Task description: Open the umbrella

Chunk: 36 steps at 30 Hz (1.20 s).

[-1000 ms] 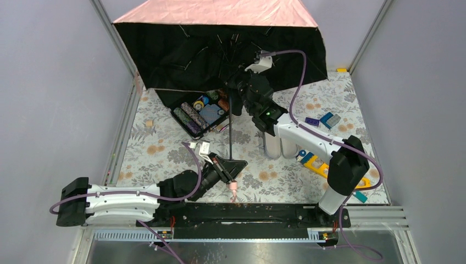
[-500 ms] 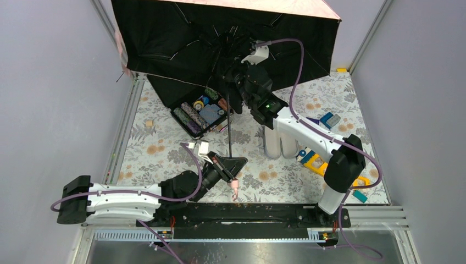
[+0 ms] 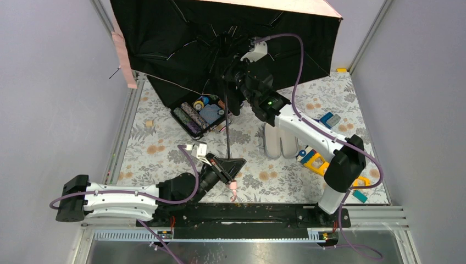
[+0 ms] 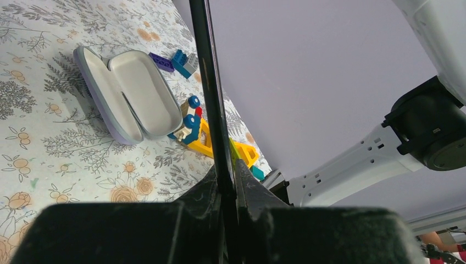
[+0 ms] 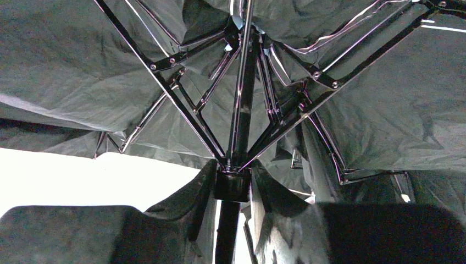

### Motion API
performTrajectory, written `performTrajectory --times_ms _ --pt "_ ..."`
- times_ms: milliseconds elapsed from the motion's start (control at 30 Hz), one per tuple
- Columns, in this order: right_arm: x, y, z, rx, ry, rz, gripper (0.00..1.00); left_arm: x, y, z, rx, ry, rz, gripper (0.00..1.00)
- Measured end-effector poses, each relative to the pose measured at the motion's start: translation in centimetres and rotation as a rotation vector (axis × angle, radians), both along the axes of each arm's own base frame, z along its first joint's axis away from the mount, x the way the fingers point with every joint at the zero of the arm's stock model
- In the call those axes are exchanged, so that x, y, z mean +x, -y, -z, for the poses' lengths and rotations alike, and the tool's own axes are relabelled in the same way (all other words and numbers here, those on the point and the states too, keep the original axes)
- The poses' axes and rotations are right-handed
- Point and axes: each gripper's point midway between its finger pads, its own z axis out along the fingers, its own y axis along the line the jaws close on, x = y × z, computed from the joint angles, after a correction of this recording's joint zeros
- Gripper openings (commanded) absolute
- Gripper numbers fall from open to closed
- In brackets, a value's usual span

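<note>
The umbrella's canopy (image 3: 181, 38) is spread at the back of the table, black inner side facing me with a pink edge on top. Its thin black shaft (image 3: 227, 126) runs down to my left gripper (image 3: 229, 164), which is shut on it just above the small pink handle (image 3: 233, 186). In the left wrist view the shaft (image 4: 211, 99) is pinched between the jaws of that gripper (image 4: 228, 184). My right gripper (image 3: 233, 77) sits up under the canopy. In the right wrist view that gripper (image 5: 233, 186) is shut on the black runner (image 5: 233, 190) where the ribs (image 5: 181, 104) fan out.
A black tray (image 3: 181, 104) of coloured rolls lies under the canopy's lower edge. An open white glasses case (image 3: 280, 140) lies beside the right arm, with a yellow toy (image 3: 313, 162) and blue bricks (image 3: 329, 119) further right. Metal frame rails border the floral mat.
The canopy has spread wider and tipped up, showing more black underside. My right gripper has slid the runner further up the shaft. The left gripper has stayed on the shaft.
</note>
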Motion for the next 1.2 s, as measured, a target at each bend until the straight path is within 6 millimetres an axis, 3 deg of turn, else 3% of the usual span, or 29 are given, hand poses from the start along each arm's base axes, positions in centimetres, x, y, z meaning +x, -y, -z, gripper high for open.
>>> performTrajectory --times_ms 133,400,533,967,1200 --pt "-0.4 0.8 -0.8 -0.006 -0.002 -0.007 0.08 -0.1 0.2 -0.4 0.025 0.011 0.003 0.00" --pt "-2.4 4.9 -7.3 0.060 0.099 0.020 0.08 -0.9 1.9 -3.3 0.014 0.080 0.057 0.00" --pt "-3.5 6.1 -9.0 0.067 0.135 0.027 0.09 -1.7 2.5 -4.6 -0.002 0.109 0.087 0.00" --pt "-3.7 6.2 -8.7 0.053 0.134 0.024 0.10 -2.8 3.0 -4.3 0.007 0.103 0.083 0.00" --pt "-3.2 5.5 -6.0 0.000 0.056 0.010 0.10 -3.2 2.0 -2.5 0.025 0.084 0.068 0.00"
